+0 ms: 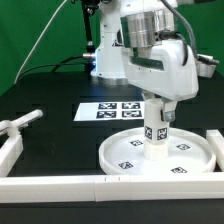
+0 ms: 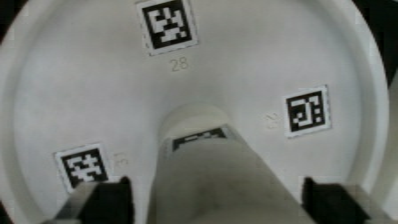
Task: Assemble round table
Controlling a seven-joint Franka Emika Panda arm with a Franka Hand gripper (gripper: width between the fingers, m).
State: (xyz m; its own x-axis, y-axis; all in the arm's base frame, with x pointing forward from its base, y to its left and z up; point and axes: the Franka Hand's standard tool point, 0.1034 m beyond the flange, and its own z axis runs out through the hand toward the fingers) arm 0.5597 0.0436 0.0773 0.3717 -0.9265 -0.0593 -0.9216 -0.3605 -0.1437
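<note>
The large round rimmed disc [image 1: 125, 150] lies flat on the black table at the exterior view's right. The short thick cylinder leg [image 1: 156, 130] stands upright on the disc's middle, tags on its side. My gripper [image 1: 155, 108] comes down from above with a finger on each side of the leg's upper part, and looks shut on it. In the wrist view the leg [image 2: 217, 170] runs between my dark fingers [image 2: 107, 200], with the tagged disc [image 2: 107, 80] below. A white part [image 1: 22, 121] at the exterior view's left may be the foot.
The marker board [image 1: 117, 111] lies just behind the disc. White border bars run along the front [image 1: 60, 184], the left [image 1: 8, 150] and the right [image 1: 214, 140] of the work area. The arm's base [image 1: 105, 60] stands at the back.
</note>
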